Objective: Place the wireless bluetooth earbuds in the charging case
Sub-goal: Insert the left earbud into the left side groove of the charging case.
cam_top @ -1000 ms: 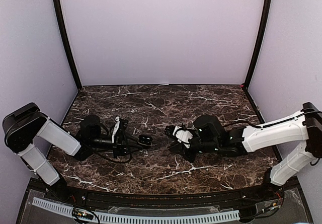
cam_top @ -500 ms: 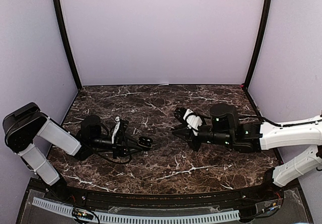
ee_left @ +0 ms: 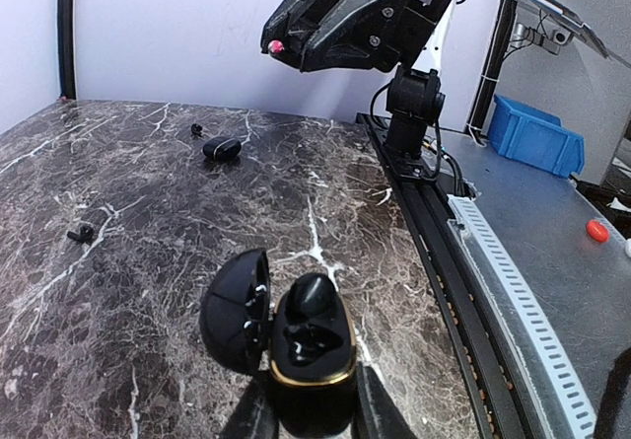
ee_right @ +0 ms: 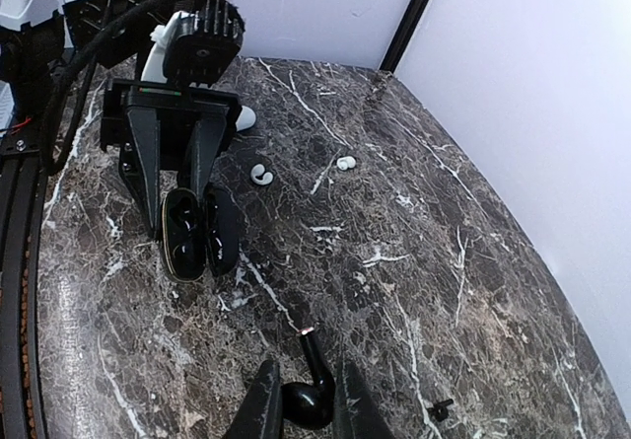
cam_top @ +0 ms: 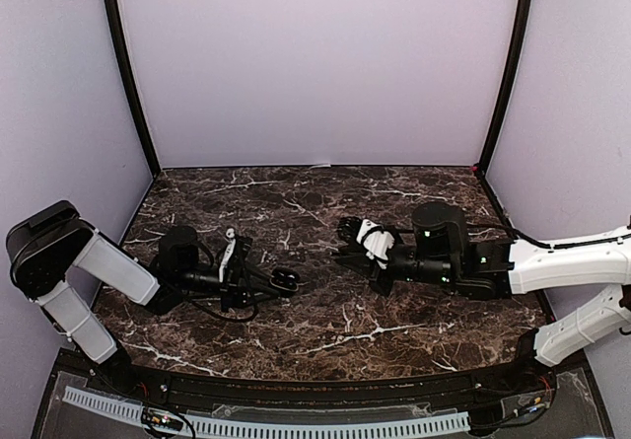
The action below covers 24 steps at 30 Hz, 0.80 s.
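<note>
My left gripper (ee_left: 311, 380) is shut on the base of an open black charging case (ee_left: 314, 335) with a gold rim, its lid (ee_left: 235, 311) swung to the left. A glossy black bud (ee_left: 314, 296) sits in the far socket; the near socket looks empty. In the top view this gripper (cam_top: 278, 280) lies low on the marble, left of centre. My right gripper (ee_right: 304, 380) is shut on a black stemmed earbud (ee_right: 308, 406), stem pointing away from the wrist, hanging above the table. The case (ee_right: 184, 232) lies well ahead of it. In the top view the right gripper (cam_top: 343, 240) is right of centre.
Two white earbuds (ee_right: 261, 174) (ee_right: 344, 163) and a white case (ee_right: 244, 116) lie past the left gripper. A small black bud (ee_right: 441, 406) lies to my right. A closed black case (ee_left: 222, 147) and another black bud (ee_left: 81, 232) rest on the marble. A blue bin (ee_left: 537, 135) sits off the table.
The right arm pulled back to the right and lifted away from the left gripper, still holding the earbud, then edged slightly left. The left arm and case stayed put.
</note>
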Available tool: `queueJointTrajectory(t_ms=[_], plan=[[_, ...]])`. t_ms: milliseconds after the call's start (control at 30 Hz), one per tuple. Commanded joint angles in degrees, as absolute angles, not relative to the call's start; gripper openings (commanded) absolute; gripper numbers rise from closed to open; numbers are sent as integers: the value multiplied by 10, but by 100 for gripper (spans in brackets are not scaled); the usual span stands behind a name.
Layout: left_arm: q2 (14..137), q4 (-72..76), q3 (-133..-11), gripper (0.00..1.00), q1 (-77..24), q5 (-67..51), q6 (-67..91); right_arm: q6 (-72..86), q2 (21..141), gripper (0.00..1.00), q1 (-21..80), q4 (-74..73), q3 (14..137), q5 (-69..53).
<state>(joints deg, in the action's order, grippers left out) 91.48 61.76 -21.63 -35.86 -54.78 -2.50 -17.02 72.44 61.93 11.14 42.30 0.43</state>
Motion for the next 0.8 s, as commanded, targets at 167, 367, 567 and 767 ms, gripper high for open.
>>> queueJointTrajectory(t_ms=[167,367,567,767], plan=[[928,610,-241,0,-357,-588,-20,-286,735,2,625,117,433,-36],[938,590,-252,0,-367,-600,-34,-338,742,3,633,101,434,-51],[939,571,-259,0,-374,-600,-46,-336,749,3,636,98,440,-60],[940,560,-263,0,-380,-604,-56,-348,749,3,641,89,438,-59]])
